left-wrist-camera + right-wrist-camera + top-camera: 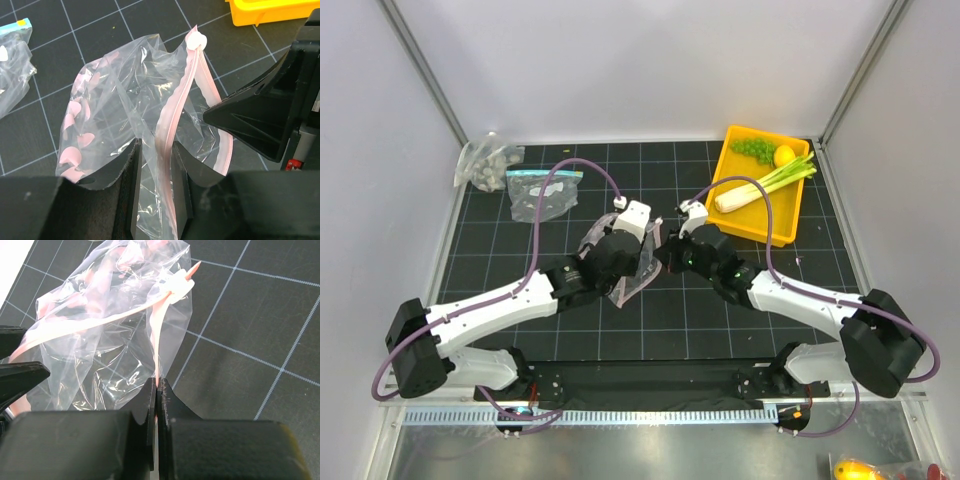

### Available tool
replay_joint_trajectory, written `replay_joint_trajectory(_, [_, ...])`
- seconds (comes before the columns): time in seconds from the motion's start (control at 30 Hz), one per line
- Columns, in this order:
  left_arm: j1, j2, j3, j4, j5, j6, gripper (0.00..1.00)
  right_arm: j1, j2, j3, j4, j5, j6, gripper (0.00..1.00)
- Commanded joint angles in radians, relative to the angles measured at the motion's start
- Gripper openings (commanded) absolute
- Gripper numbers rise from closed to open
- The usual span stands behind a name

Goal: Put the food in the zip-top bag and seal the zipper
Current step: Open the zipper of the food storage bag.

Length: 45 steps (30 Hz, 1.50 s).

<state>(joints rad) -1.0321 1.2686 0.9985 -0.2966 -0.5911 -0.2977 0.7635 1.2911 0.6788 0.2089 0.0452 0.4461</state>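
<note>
My right gripper (157,390) is clamped tight, its jaws pinching the pink-red zipper (156,335) a little below the white slider (181,287). My left gripper (156,160) stands partly open. One half of the same strip runs up through the gap between its fingers (127,180), and I cannot tell whether either finger presses on it.

The zip-top bag (110,95) hangs crumpled between and just ahead of the two grippers, over the black gridded mat (260,315). Its two strip halves part below the slider.

Farther out, ahead of my right gripper and to its right, the yellow tray (755,235) holds the leek (760,185), the lemon (784,155) and the grapes (753,148). Ahead of my left gripper and to its left lie a blue-strip bag (542,195) and a bunched bag (485,163).
</note>
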Motion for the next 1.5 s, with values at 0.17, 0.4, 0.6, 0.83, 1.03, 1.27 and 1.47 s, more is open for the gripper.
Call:
replay_joint_trajectory(0.17, [0.0,0.02,0.034,0.007,-0.001,0.017,0.3,-0.004,-0.055,0.016,0.05,0.002,-0.009,0.01])
replay_joint_trajectory(0.4, [-0.008,0.041,0.061,-0.027,0.036,0.04,0.33,-0.05,-0.062,0.018,0.046,-0.069,0.034,0.01])
replay_joint_trajectory(0.6, [-0.02,0.063,0.071,-0.035,0.021,0.055,0.36,-0.099,-0.067,0.018,0.046,-0.156,0.059,0.01])
replay_joint_trajectory(0.83, [-0.031,0.097,0.084,-0.042,-0.042,0.066,0.21,-0.11,-0.064,0.021,0.047,-0.202,0.06,0.01])
replay_joint_trajectory(1.03, [-0.06,0.101,0.111,-0.072,-0.055,0.065,0.0,-0.11,-0.053,0.038,0.038,-0.235,0.062,0.01])
replay_joint_trajectory(1.27, [-0.077,0.103,0.129,-0.091,-0.102,0.02,0.0,-0.11,-0.082,0.027,0.014,-0.185,0.043,0.07])
replay_joint_trajectory(1.47, [-0.077,0.118,0.172,-0.144,-0.047,-0.073,0.0,-0.109,-0.007,0.047,0.024,-0.176,0.032,0.02])
